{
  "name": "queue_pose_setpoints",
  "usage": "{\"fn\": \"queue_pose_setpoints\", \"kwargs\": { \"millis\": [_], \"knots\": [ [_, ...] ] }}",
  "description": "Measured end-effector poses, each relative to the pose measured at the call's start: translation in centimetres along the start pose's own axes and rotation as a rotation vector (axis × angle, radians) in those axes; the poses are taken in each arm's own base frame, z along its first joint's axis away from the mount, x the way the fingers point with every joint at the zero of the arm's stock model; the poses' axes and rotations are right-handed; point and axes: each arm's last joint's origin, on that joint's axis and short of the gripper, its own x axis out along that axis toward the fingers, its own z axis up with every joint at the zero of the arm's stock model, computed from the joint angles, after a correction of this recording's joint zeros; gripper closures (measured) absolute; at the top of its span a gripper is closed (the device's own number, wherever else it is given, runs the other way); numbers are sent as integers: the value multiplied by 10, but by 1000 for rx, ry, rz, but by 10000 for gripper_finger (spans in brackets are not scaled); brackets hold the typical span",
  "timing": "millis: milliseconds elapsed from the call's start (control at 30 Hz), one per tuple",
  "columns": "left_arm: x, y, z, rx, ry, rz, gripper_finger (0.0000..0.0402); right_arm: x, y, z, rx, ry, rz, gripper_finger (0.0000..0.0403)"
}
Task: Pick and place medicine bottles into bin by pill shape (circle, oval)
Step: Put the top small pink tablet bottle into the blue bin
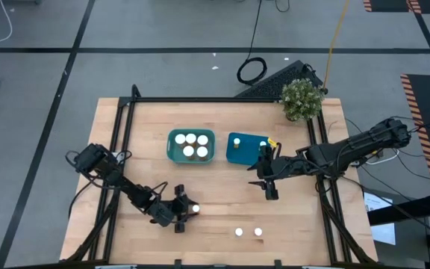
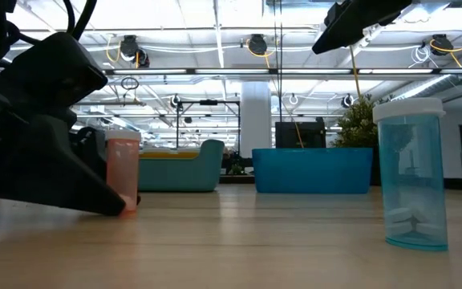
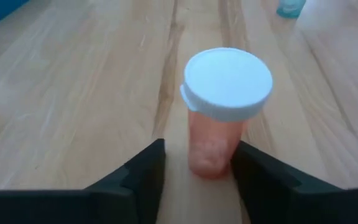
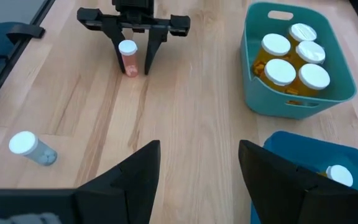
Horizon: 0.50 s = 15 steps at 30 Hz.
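A: Where do we have the left gripper [image 1: 186,212]?
B: Low at the table's [image 1: 215,246] front, its fingers [image 3: 143,177] partly open either side of an orange bottle [image 3: 219,112]. The bottle stands upright with its white cap on. We see a gap between it and one finger, so nothing is gripped.

A: And the right gripper [image 1: 268,181]?
B: We see it just in front of the blue bin [image 1: 246,149], above the table, fingers [image 4: 135,171] wide apart and empty.

A: The other bottles?
B: Five white-capped ones [image 4: 294,56] sit in the teal bin [image 1: 191,146], left of the blue one. In the blue bin we can make out one cap [image 4: 339,175] in the right wrist view. Two more bottles [image 1: 248,232] stand near the front edge, right of the orange one; the low view shows one as clear blue [image 2: 411,172], upright.

A: Anything else on the table?
B: A small potted plant [image 1: 302,99] at the far right corner.
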Motion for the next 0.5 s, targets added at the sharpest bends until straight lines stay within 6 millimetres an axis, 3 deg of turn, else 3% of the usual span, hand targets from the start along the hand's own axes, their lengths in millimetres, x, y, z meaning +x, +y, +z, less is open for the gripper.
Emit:
{"fn": "queue_pose_setpoints", "kwargs": {
  "millis": [300,500],
  "knots": [
    [0,0,0,20,0,-4,298,0,0,2,3,-16,1,190],
    [0,0,0,25,-3,-1,290,1,-1,5,85,-53,-47,190]
  ]
}}
